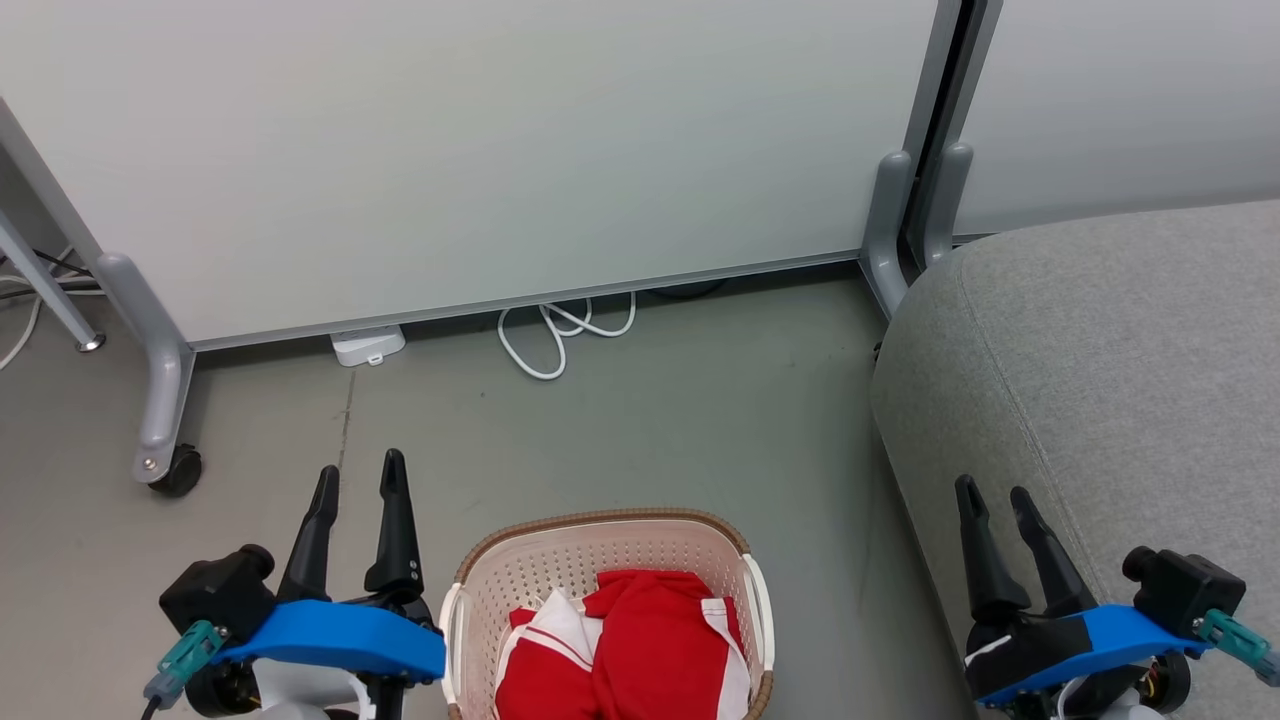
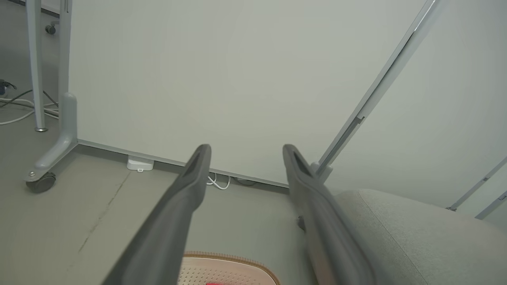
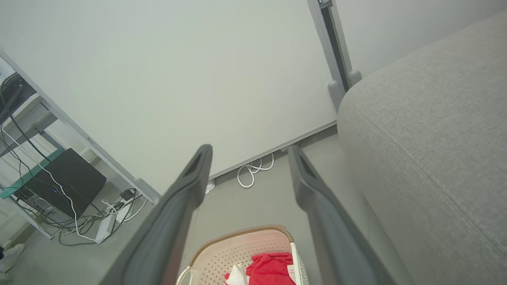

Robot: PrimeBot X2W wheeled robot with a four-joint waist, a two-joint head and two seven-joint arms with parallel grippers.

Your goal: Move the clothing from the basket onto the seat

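You see the clothing [image 1: 640, 650] heaped inside the basket [image 1: 600, 530]. Your left gripper [image 1: 360, 465] hangs spread and empty just left of the basket. Your right gripper [image 1: 992, 488], likewise spread and empty, is well right of the basket by the seat [image 1: 1120, 350].

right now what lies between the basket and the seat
A bare strip of grey floor, nothing on it, separates the basket from the seat, seen in the head view.

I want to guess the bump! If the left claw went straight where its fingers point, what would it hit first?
Probably the white partition panel, near its bottom edge. Nothing stands between it and the left claw, though depth is unclear.
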